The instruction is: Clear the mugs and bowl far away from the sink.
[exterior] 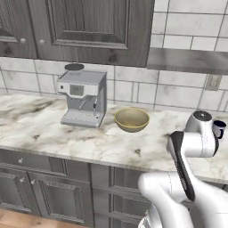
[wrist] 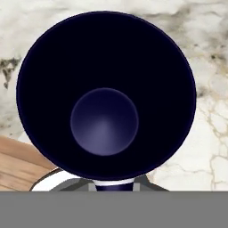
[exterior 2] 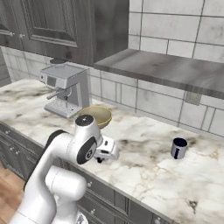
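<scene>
Hand view looks straight down into a mug (wrist: pixel 106 95), dark navy inside, rim nearly reaching the picture's sides; fingertips are hidden under it, so cannot tell if the gripper is clenched on it or released. Marble counter (wrist: pixel 209 129) shows around the rim, plus a strip of wood floor (wrist: pixel 18 162) at lower left, so this mug sits over the counter's front edge.

Right base view: the hand (exterior 2: pixel 105 151) is at the counter's front edge, mostly blocked by the arm's elbow (exterior 2: pixel 85 146); the mug near it can't be made out here. A second mug (exterior 2: pixel 178 148) stands upright toward the right side of the counter (exterior 2: pixel 144 170), well apart from the hand, silvery white outside, dark navy inside; handle side hard to tell. The bowl (exterior 2: pixel 97 115) is half hidden behind the arm, just beside the coffee machine (exterior 2: pixel 64 89) near the back wall.

Left base view: the bowl (exterior: pixel 132 119) is in full view, tan, upright, right of the coffee machine (exterior: pixel 83 98), mid counter (exterior: pixel 53 133). The arm (exterior: pixel 191 147) covers the right part; a mug (exterior: pixel 218 128) peeks out behind it, handle inside the picture edge. Sink not seen in these pictures
</scene>
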### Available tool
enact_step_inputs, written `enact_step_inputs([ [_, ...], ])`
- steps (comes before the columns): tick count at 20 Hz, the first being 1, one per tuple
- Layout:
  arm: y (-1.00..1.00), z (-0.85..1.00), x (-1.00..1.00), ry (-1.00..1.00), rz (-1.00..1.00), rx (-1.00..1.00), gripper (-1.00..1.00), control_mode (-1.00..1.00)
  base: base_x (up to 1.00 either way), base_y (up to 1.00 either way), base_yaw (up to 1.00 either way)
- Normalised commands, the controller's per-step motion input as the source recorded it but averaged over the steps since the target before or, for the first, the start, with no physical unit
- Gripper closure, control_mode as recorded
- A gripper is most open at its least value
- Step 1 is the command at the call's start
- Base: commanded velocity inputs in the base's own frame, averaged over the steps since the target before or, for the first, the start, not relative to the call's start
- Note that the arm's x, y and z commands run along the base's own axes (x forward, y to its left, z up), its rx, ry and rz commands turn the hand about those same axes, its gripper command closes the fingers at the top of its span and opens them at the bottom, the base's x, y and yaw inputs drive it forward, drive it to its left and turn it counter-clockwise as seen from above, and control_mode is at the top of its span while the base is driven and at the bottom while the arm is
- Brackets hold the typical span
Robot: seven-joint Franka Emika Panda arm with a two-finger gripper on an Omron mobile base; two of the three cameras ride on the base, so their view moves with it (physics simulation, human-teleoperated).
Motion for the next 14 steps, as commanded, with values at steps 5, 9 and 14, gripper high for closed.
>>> enact_step_inputs([
  [5, -0.1, -0.43, 0.26, 0.05, 0.02, 0.0, 1.0, -1.0, 0.0, 0.0, 0.0],
  [9, -0.1, -0.37, 0.21, 0.04, 0.01, 0.0, 1.0, -1.0, 0.0, 0.0, 0.0],
  [14, -0.1, -0.32, 0.21, 0.03, 0.0, 0.0, 1.0, -1.0, 0.0, 0.0, 0.0],
])
